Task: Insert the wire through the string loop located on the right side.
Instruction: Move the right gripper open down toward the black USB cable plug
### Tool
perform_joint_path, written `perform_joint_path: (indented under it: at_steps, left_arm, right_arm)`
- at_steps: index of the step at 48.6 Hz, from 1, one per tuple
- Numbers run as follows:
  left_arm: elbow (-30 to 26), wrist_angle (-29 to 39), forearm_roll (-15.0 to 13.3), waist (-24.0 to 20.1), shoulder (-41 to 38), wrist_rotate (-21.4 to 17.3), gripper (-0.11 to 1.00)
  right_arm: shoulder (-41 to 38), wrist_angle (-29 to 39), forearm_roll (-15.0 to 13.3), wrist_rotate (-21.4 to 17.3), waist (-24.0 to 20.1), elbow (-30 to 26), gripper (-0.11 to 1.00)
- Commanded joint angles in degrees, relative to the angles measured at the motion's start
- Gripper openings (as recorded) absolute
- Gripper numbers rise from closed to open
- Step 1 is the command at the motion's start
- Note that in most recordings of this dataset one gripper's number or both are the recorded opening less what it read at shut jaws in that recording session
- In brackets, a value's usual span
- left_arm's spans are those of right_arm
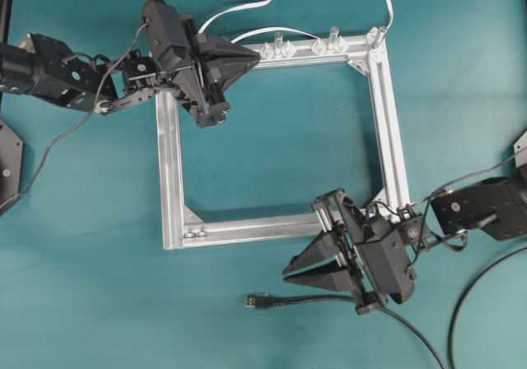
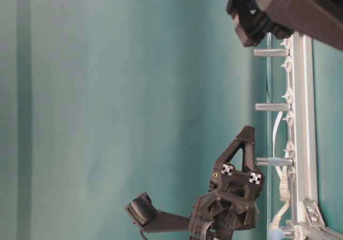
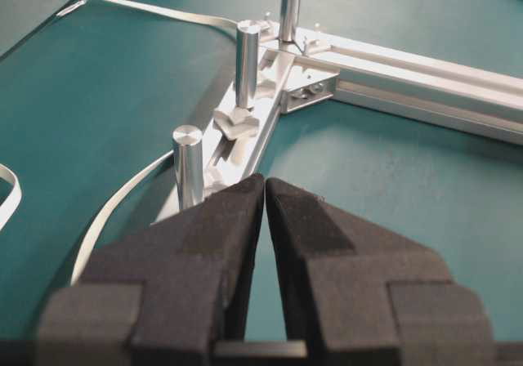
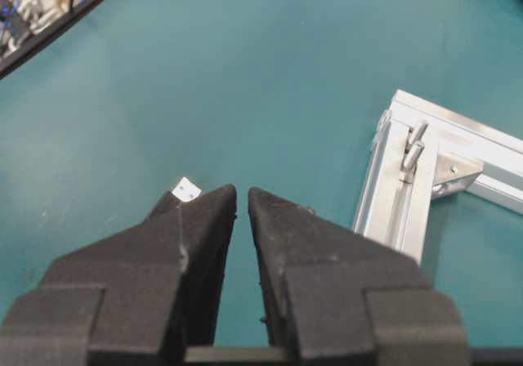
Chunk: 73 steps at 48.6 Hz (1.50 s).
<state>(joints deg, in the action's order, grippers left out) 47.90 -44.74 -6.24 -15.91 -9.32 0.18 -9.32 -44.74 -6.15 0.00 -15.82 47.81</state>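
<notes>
The wire (image 1: 329,299) is a thin black cable lying on the teal table in front of the frame. Its silver-tipped plug (image 1: 251,301) points left. My right gripper (image 1: 286,273) hovers just above it, pointing left. Its jaws are nearly together with nothing between them (image 4: 243,193). The plug's pale tip (image 4: 186,189) peeks out beyond the left finger. A small dark string loop (image 1: 403,211) seems to sit on the frame's right bar, beside my right wrist. My left gripper (image 1: 257,53) is shut and empty over the top bar (image 3: 265,180).
The square aluminium frame (image 1: 169,179) lies flat, with its near left corner (image 4: 409,186) ahead of my right gripper. Upright metal posts (image 3: 189,166) and clear clips (image 1: 280,49) line the top bar. A flat white cable (image 3: 122,211) curves beside it. My left gripper (image 2: 247,132) points along the posts.
</notes>
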Motion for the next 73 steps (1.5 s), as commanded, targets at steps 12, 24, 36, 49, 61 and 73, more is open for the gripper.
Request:
perform_joint_path:
  at_steps: [12, 24, 36, 49, 61, 73]
  left_arm:
    - [-0.7, 0.62, 2.72, 0.35, 3.69, 0.26, 0.0]
    - [-1.14, 5.01, 2.55, 0.44, 5.36, 1.76, 0.28]
    - [-0.79, 9.49, 2.64, 0.53, 8.44, 1.76, 0.66]
    - [-0.79, 9.84, 2.55, 0.53, 8.53, 1.76, 0.68]
    - [-0.79, 10.72, 2.64, 0.53, 8.0, 1.76, 0.68]
    - [-0.7, 11.07, 2.64, 0.53, 7.91, 1.76, 0.68]
  right_arm:
    - [0.79, -0.44, 0.0, -0.62, -1.32, -0.88, 0.02]
    - [0.79, -1.14, 1.67, -0.7, -1.76, -0.88, 0.52]
    - [0.79, -2.55, 9.05, -0.62, -3.08, -0.79, 0.73]
    - [0.79, -2.72, 13.62, -0.7, -4.22, 0.7, 0.74]
    - [0.09, -5.89, 22.94, 0.0, -8.0, 1.23, 0.74]
    - [-3.6, -8.44, 31.73, 2.2, -11.34, -1.49, 0.74]
